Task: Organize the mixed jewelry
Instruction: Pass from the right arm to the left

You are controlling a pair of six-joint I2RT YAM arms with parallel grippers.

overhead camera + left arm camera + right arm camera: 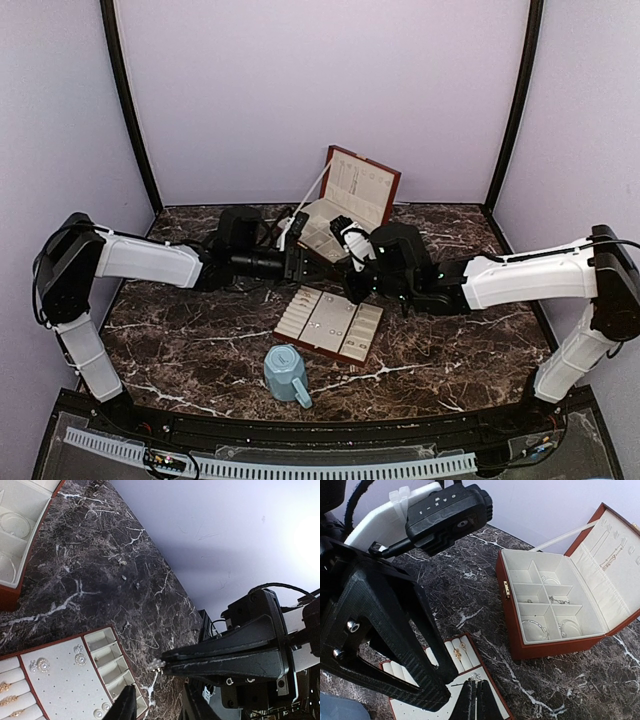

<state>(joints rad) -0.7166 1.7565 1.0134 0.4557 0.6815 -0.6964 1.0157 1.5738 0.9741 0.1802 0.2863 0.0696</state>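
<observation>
Nearest the arm bases, a light-blue mug [287,373] stands on the dark marble table. Just beyond it lies the flat brown tray [322,350] with a cream lining. It holds pearl studs [42,665] on its pad and gold rings [7,686] in its roll slots.

The two arms meet tip to tip above the tray's far edge, the left reaching in from the left and the right from the right. The right gripper [474,686] is pinched tight on a small silvery piece [157,665], which sits at the very tip of its fingers. The left gripper [159,692] has its jaws partly apart with nothing between them.

The relation that matters is this. In the left wrist view, the held piece sits just ahead of the left fingers, centred on the gap between them and high above the tray's compartments. The right gripper's long fingers lie crosswise to the left gripper's reach. The piece already belongs to the right arm. Judging from this, the next move is either a descent to the tray or a handover to the left jaws.

Farther off, tiny loose bits [122,561] lie on the bare marble. Farthest stands the open brown box [560,647], with thin hoops [535,625] in its compartments.
</observation>
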